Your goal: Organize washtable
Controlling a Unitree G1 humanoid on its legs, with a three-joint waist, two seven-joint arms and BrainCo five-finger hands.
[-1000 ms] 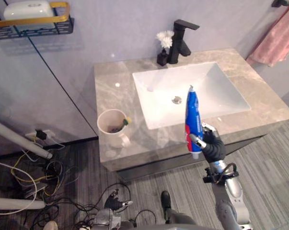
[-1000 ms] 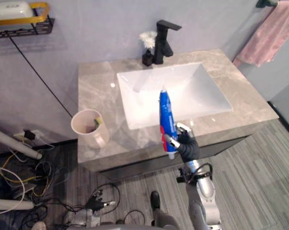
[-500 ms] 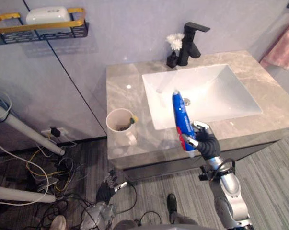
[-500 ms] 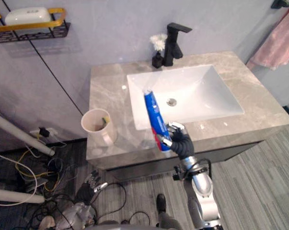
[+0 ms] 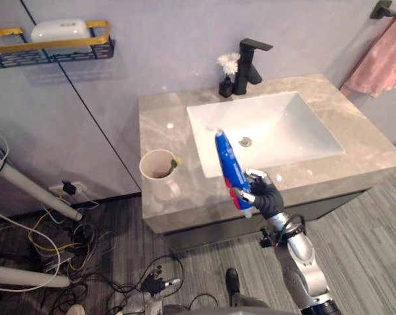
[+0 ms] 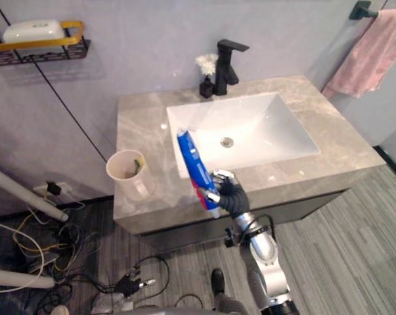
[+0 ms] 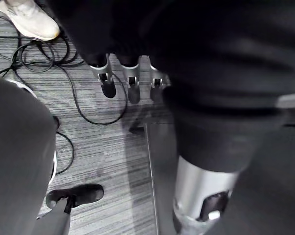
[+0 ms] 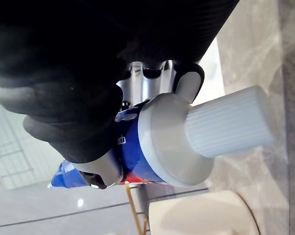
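While its fingers and thumb curl round the lower end of a blue plastic toothpaste tube with a white ribbed cap, the right hand holds it cap-down over the front edge of the grey marble countertop, crimped end tilted toward the robot's left. A beige cup stands on the counter's front left part, beside the white rectangular sink. The left hand hangs low over the striped grey floor, fingers relaxed and apart
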